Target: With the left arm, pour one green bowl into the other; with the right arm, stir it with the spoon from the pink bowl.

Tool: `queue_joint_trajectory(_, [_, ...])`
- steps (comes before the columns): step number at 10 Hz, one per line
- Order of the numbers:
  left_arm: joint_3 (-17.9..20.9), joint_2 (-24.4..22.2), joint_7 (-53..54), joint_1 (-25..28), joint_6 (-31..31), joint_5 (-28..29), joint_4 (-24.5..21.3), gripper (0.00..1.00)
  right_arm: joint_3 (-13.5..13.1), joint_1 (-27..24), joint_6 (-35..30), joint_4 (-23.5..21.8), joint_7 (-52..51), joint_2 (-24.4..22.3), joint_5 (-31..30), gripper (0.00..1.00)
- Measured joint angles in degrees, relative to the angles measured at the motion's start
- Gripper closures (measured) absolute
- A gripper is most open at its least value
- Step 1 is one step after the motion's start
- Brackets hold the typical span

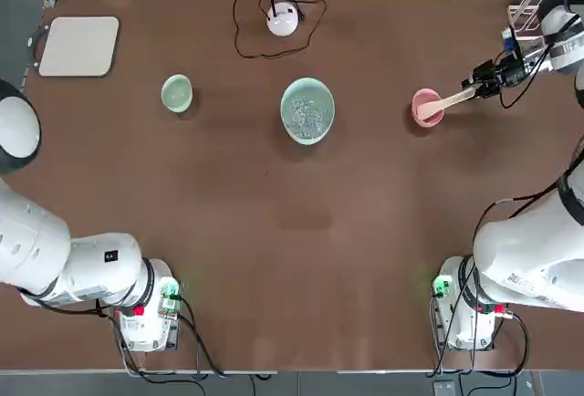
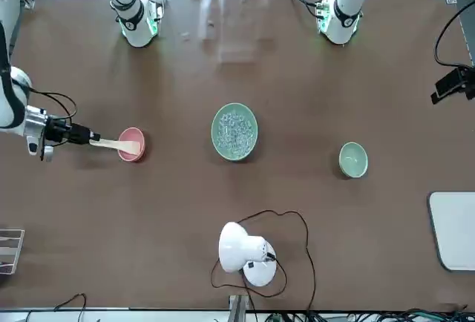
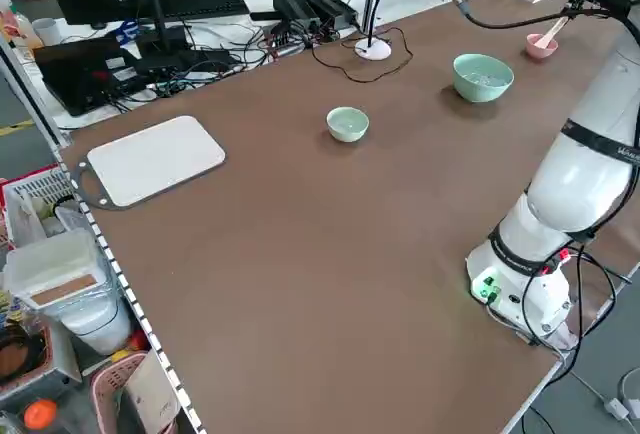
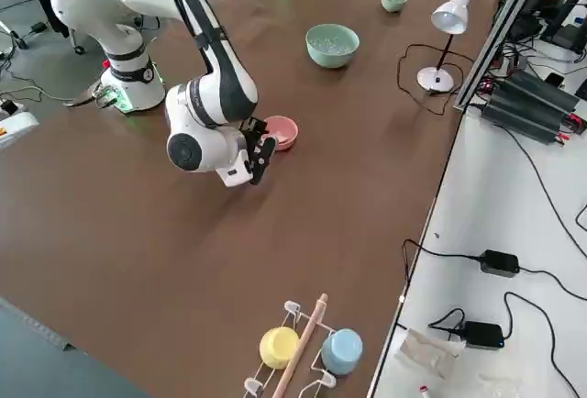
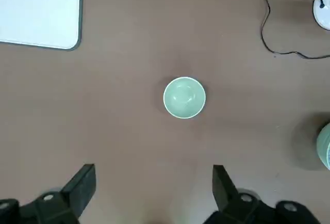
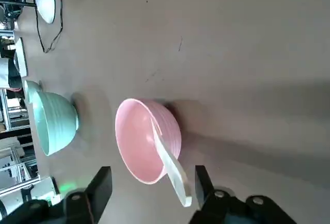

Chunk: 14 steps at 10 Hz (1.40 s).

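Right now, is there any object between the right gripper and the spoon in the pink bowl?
Nothing visible stands between them. The right gripper is at the free end of the spoon, whose handle sticks out over the rim of the pink bowl between the open fingers. The brown table around them is bare.

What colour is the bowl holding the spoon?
Pink: the bowl with the spoon shows best in the right wrist view.
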Motion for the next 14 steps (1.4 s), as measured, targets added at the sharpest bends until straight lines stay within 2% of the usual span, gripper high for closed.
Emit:
queue_joint_trajectory(1, [0.0, 0.0, 0.0, 0.0, 0.0, 0.0, 0.0, 0.00, 0.0, 0.0, 0.0, 0.1, 0.0, 0.0, 0.0, 0.11])
queue_joint_trajectory(2, [0.0, 0.0, 0.0, 0.0, 0.0, 0.0, 0.0, 0.00, 0.0, 0.0, 0.0, 0.5, -0.1, 0.0, 0.0, 0.06])
queue_joint_trajectory(6, [0.0, 0.0, 1.1, 0.0, 0.0, 0.0, 0.0, 0.00, 0.2, 0.1, -0.6, 3.5, 2.8, 0.0, -0.7, 0.01])
queue_joint_trajectory(9, [0.0, 0.0, 3.4, -0.1, 0.0, 0.0, 0.0, 0.00, 0.9, 2.1, -3.6, 10.1, 13.9, -1.3, -10.5, 0.00])
queue_joint_trajectory(11, [-0.1, 0.0, 5.0, -0.4, 0.0, 0.0, 0.0, 0.00, 1.0, 5.2, -5.3, 14.7, 20.0, -3.6, -18.2, 0.00])
queue_joint_trajectory(14, [-0.2, 0.0, 5.1, -0.7, 0.0, 0.0, 0.1, 0.00, 1.0, 9.1, -5.7, 18.3, 27.2, -8.3, -24.8, 0.00])
